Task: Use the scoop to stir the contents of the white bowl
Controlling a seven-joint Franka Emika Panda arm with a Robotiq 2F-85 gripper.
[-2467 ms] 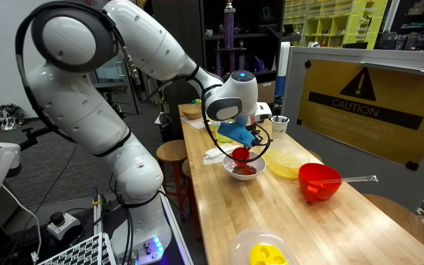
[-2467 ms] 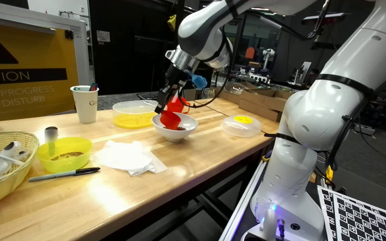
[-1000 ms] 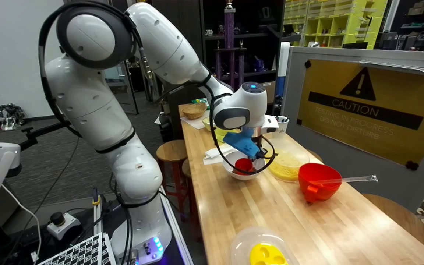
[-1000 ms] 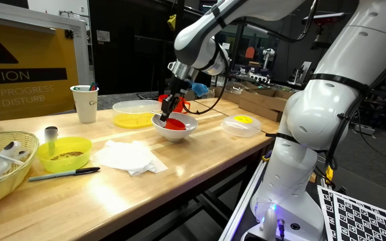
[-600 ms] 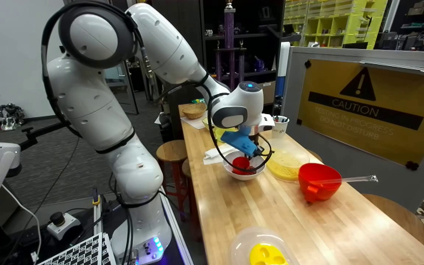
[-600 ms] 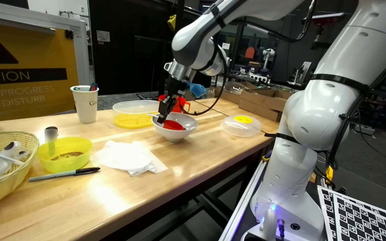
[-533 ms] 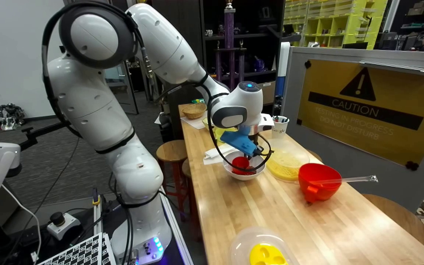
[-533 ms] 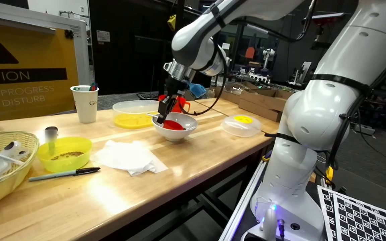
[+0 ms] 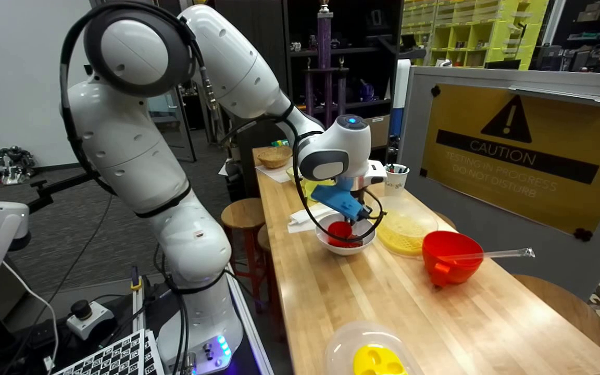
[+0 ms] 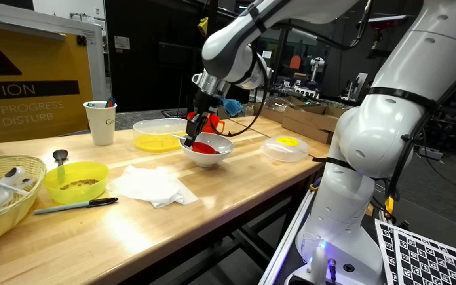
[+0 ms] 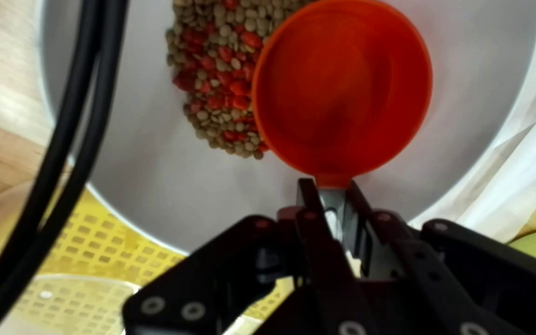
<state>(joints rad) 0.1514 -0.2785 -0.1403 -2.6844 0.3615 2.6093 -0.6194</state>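
Jaws: I find my gripper [image 11: 330, 188] drawn in and pinching the red scoop [image 11: 342, 88] by its handle [image 11: 333, 200]. Change noted: the scoop, which was tipped in at rim level, now sits down inside the white bowl [image 10: 207, 160], its side seemingly touching the pile of brown lentils and red bits [image 11: 219, 70]. My judgement is that stirring can now be done, and may have begun; the pile is bunched, with the red bits gathered rather than spread. The scoop itself shows no load.

Clearances: in the wrist view, bare bowl floor lies left of the pile and again nearer my jaws, so a sweep that way has room. Right of the scoop, only a bare band separates it from the rim [image 11: 110, 209]. A yellow tub [image 10: 156, 142] stands just beside the bowl; contact cannot be told. Paper towels [image 10: 149, 186] lie near another side. My cable [image 11: 102, 88] crosses over the bowl's left part in that same view.

Risk assessed: a wide stroke could catch the rim and drag the bowl along the table [image 9: 331, 302]. Short, level strokes are advised.
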